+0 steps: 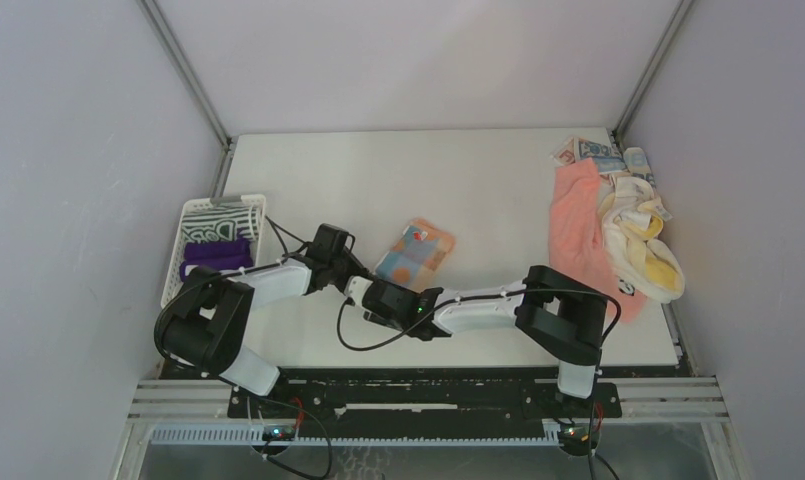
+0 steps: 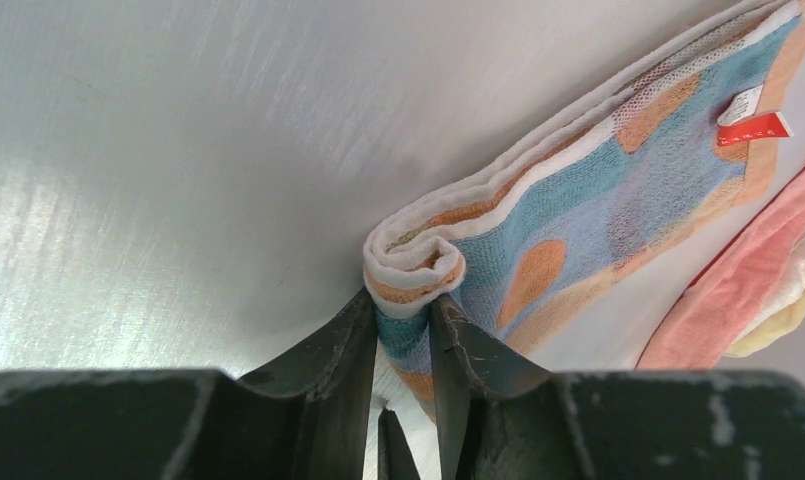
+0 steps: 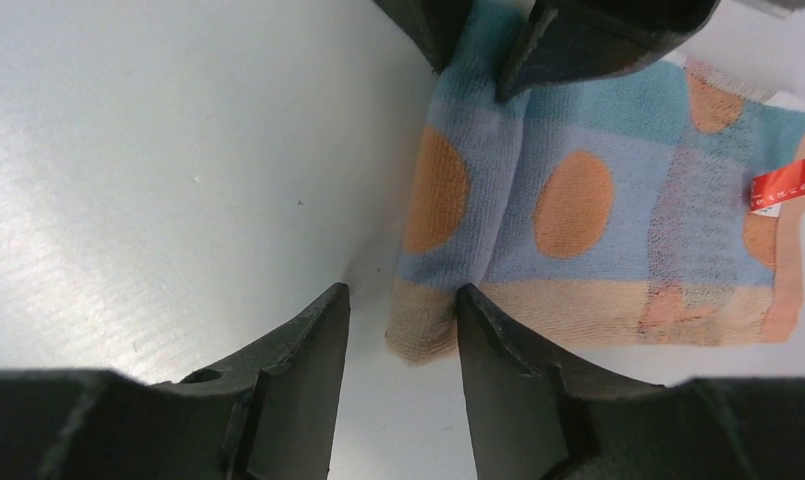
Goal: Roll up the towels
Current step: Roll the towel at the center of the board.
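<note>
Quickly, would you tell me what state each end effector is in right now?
Left end effector: partly open around the towel.
Right end effector: open, straddling its rolled edge.

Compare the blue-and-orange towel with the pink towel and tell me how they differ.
The blue-and-orange towel is patterned; the pink towel is plain. The blue-and-orange towel lies folded at the middle of the table, its near edge curled over; the pink towel sprawls loose at the right edge. The left gripper straddles the blue-and-orange towel; nothing holds the pink towel. Neither is rolled up yet.
</note>
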Controlling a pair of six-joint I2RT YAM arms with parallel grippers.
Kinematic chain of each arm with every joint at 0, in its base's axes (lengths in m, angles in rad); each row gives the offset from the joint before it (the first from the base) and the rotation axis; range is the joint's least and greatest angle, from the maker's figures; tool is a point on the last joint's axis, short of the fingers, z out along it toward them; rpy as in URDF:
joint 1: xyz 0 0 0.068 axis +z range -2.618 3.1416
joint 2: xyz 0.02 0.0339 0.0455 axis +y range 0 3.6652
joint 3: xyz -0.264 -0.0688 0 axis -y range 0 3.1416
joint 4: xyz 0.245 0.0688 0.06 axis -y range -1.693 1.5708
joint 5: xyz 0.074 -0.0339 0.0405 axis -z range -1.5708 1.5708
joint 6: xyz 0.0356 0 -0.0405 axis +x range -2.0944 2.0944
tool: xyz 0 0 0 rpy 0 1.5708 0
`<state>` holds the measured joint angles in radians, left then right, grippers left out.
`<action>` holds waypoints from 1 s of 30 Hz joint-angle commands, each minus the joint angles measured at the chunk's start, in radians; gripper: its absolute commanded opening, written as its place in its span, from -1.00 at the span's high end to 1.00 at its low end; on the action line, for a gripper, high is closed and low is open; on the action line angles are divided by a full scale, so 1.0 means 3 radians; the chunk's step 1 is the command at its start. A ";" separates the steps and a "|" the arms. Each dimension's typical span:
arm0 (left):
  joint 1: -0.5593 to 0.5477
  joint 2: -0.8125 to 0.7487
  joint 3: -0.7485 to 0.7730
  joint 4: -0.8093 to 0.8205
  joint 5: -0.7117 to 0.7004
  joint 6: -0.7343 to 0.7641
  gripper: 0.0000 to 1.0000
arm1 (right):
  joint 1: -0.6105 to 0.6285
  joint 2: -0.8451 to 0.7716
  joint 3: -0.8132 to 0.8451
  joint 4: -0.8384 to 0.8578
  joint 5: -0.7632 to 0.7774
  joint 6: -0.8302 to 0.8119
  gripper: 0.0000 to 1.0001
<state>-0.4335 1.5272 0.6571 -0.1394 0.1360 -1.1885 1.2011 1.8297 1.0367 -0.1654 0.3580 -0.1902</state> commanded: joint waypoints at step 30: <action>0.0034 -0.0913 0.0017 -0.0712 -0.0617 0.0094 -0.35 | -0.1625 0.0278 0.0112 -0.0096 -0.4072 0.0864 0.94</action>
<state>-0.4313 1.3201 0.6575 -0.3260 -0.0135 -1.1671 0.7986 1.8591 1.0855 -0.1997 -0.4561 -0.0593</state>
